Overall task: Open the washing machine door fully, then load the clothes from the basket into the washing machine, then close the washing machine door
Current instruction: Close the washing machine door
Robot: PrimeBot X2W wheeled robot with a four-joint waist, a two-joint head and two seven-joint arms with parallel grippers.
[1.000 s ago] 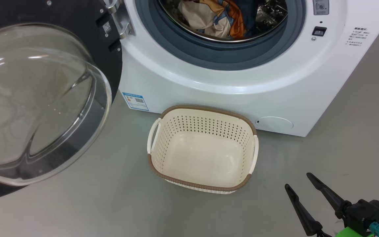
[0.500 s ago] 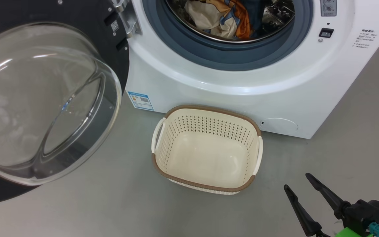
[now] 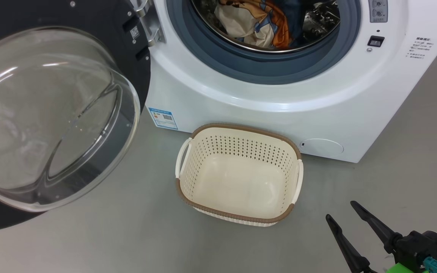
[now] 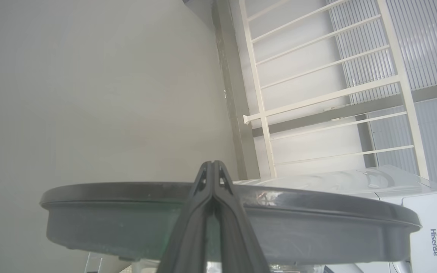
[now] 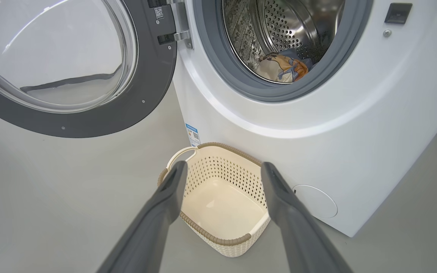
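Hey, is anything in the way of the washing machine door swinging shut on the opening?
Nothing visible. The clothes lie inside the drum, behind the rubber seal, none draped over it. The basket stands on the floor beneath the opening and looks lower than the washing machine door. The right gripper hangs open, off to the right.

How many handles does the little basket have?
2. The left handle sits on the basket's left end, and the right handle on its right end. Both ends show fully, so none seem hidden.
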